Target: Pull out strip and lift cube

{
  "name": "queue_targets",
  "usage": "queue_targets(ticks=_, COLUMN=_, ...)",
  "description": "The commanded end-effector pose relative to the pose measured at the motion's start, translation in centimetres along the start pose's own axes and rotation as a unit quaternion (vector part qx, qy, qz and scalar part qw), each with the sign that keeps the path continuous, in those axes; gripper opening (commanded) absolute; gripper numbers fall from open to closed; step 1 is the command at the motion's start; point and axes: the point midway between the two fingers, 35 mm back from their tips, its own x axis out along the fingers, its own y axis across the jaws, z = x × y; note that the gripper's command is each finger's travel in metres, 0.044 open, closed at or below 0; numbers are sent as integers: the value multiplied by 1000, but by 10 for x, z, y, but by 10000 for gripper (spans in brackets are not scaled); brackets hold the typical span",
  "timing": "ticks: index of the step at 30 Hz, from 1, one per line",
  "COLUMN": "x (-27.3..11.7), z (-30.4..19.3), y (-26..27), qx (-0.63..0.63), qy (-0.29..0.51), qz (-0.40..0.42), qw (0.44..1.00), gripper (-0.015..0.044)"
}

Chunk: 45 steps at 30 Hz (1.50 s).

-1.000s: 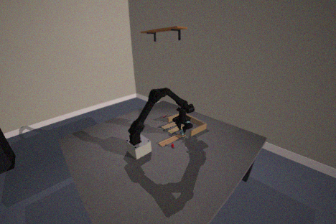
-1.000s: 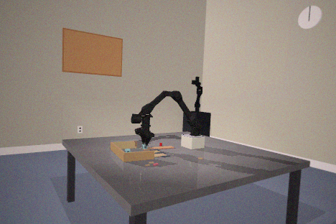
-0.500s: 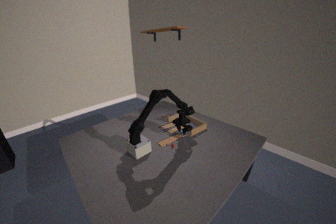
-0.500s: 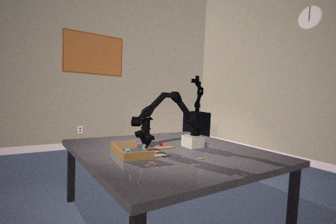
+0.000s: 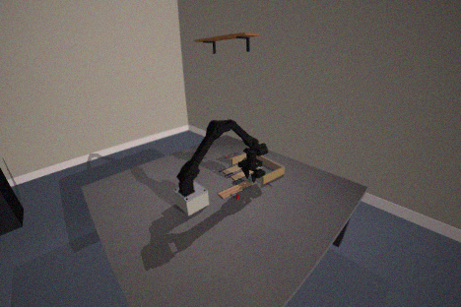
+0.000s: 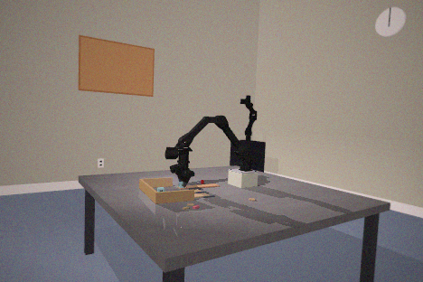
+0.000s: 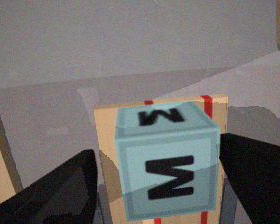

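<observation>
The light-blue cube, labelled M, sits on the far end of a pale wooden strip with red lines. My gripper is partly open, with its fingers down on either side of the cube. In the wrist view a gap shows between the left finger and the cube; the right finger's tip is close beside the cube's right edge, and contact cannot be told. Other wooden strips lie beside this one, and one edge of a strip shows at left.
A low wooden-walled enclosure stands around the strips' far side, with another light-blue cube inside. A small red object lies beside the strip. Small pieces lie outside the enclosure. The arm's white base stands behind.
</observation>
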Motion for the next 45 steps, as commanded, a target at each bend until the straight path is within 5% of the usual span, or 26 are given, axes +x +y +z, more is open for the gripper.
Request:
queue_targets(ticks=1, x=1, z=0, y=-1, qx=2, qy=0, qz=-2, qw=1000, gripper=250)
queue_targets(ticks=9, x=1, z=0, y=-1, qx=2, qy=0, qz=-2, qw=1000, gripper=250)
queue_targets(ticks=13, x=0, z=0, y=0, qx=0, qy=0, qz=0, qw=1000, gripper=145)
queue_targets(ticks=20, x=0, z=0, y=0, qx=0, qy=0, qz=0, qw=1000, gripper=98)
queue_targets(ticks=24, x=-2, z=-2, y=0, qx=0, qy=0, qz=0, qw=1000, gripper=0)
queue_targets(ticks=45, x=-43, z=-62, y=6, qx=2, qy=3, qz=-1, qw=1000, gripper=0)
